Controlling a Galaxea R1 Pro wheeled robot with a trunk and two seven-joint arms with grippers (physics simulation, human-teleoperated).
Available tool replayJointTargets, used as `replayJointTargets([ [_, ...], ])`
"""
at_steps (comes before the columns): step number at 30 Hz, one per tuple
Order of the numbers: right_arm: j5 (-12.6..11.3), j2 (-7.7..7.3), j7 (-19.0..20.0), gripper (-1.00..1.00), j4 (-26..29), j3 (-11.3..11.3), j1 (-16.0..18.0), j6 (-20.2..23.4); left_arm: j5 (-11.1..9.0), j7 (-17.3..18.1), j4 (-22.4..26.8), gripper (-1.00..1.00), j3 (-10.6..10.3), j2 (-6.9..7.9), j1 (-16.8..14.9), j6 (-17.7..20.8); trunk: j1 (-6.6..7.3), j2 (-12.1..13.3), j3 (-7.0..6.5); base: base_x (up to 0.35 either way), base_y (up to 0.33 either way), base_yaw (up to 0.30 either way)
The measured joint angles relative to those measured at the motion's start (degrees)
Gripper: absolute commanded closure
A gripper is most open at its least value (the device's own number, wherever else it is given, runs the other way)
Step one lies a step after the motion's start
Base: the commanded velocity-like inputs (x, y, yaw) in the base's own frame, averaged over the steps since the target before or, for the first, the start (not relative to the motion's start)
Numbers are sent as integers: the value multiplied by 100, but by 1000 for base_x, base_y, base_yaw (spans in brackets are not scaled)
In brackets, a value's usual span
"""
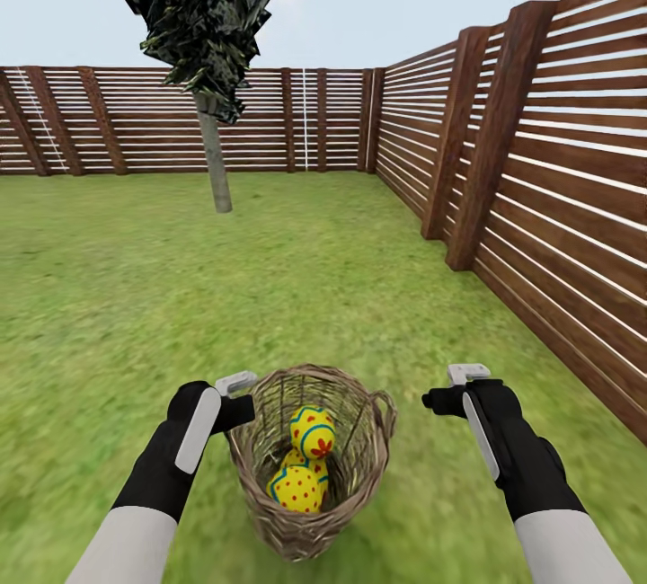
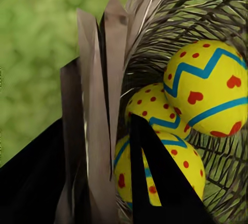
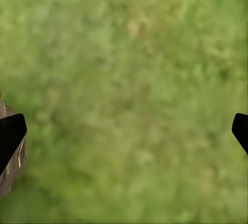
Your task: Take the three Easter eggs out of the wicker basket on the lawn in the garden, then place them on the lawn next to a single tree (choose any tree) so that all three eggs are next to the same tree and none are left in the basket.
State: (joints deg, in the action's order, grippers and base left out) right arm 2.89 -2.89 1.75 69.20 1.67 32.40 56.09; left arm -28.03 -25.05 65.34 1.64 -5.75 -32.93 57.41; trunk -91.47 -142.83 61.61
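Evidently, the left gripper [image 1: 241, 397] clamps the wicker basket [image 1: 359, 467] rim, the right gripper [image 1: 447, 388] hangs spread; no lettering on Easter eggs [image 1: 312, 431].

My head camera looks forward and down over the lawn [image 1: 135, 296] toward the fence [image 1: 557, 171]. My left wrist camera sits tight against the basket [image 1: 310, 458], which the head view shares. My right wrist camera faces straight down at grass.
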Motion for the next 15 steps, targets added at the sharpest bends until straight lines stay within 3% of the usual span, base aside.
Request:
replayJointTargets([
  [15,9,-15,-11,-100,6,7,0,0,60,3,35,100,9,4,0,15,329,602,-269,0,0,0],
])
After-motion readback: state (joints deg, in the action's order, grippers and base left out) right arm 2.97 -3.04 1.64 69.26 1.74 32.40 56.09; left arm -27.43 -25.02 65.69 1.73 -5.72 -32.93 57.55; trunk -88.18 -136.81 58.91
